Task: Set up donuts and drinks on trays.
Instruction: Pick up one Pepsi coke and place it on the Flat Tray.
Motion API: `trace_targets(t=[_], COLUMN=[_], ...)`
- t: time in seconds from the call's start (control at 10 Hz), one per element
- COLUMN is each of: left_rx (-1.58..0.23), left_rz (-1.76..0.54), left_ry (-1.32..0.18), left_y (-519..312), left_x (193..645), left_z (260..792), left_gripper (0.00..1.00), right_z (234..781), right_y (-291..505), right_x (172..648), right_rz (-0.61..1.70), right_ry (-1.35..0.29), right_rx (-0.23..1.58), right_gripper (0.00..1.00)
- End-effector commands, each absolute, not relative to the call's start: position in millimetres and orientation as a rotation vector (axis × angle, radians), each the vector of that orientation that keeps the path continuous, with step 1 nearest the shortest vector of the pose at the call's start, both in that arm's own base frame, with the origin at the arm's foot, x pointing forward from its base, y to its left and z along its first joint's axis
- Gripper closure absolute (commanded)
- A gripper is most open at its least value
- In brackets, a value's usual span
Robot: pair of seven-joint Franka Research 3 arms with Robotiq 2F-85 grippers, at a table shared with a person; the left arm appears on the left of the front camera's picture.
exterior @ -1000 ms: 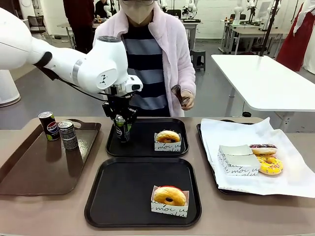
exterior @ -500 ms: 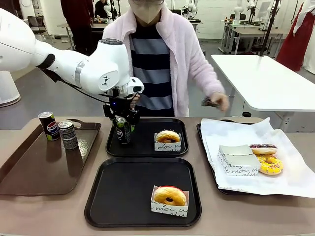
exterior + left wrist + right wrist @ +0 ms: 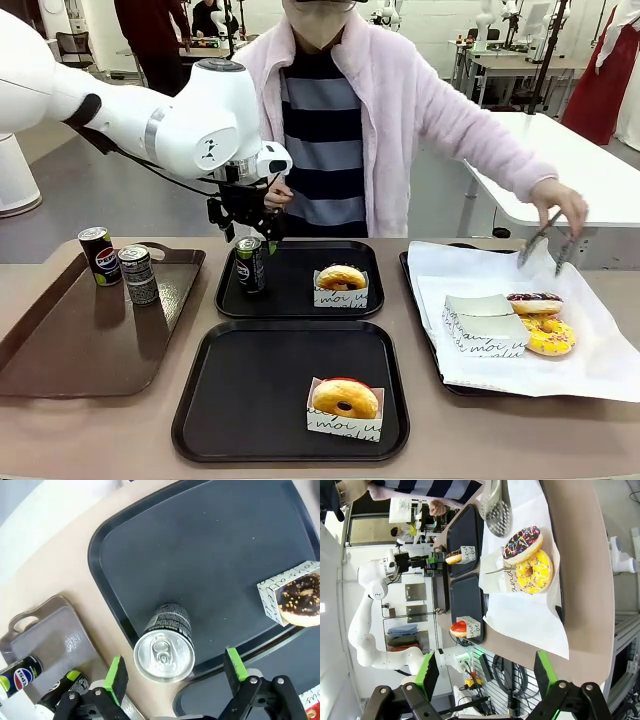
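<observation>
**Left arm over the far tray.** My left gripper [image 3: 243, 226], fingers spread wide, hangs just above a soda can [image 3: 249, 263]. The can stands upright near the left edge of the far black tray [image 3: 300, 303]. In my left wrist view the green pads [image 3: 117, 672] flank the can's silver top without touching it.

A donut [image 3: 341, 276] in its white holder sits on the same tray, apart from the can on its right. The near black tray [image 3: 240, 400] carries a second donut [image 3: 344, 398] toward its right side. Two more cans [image 3: 137, 273] stand on the brown tray [image 3: 60, 350] at my left.

Over the paper-lined tray [image 3: 422, 335], which holds glazed donuts [image 3: 546, 336], the person's hand [image 3: 560, 200] holds tongs [image 3: 545, 240]. My right gripper [image 3: 486, 672] is spread apart, with nothing between its fingers.
</observation>
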State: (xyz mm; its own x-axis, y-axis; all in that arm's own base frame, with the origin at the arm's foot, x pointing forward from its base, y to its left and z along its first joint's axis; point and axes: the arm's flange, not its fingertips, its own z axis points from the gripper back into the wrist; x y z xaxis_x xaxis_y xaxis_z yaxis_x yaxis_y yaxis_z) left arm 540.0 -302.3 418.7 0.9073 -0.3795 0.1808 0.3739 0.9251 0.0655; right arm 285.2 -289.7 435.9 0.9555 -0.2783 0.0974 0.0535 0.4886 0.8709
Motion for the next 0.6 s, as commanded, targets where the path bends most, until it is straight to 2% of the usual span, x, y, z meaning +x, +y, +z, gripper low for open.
trace_targets(t=[0.0, 0.2, 0.5], left_rx=[0.028, 0.008, -0.004], left_rz=[-0.429, -0.490, -0.550], left_ry=[-0.103, -0.057, -0.045], left_y=[-290, -281, -276], left_x=[513, 461, 399], left_z=[436, 465, 468], left_gripper=[0.00, 0.00, 0.00], right_z=[436, 436, 436], right_y=[-290, -290, -290], right_x=[285, 285, 285], right_rz=[-0.198, -0.198, -0.198], right_ry=[-0.242, -0.242, -0.242], right_rx=[1.051, 1.051, 1.051], right_gripper=[0.00, 0.00, 0.00])
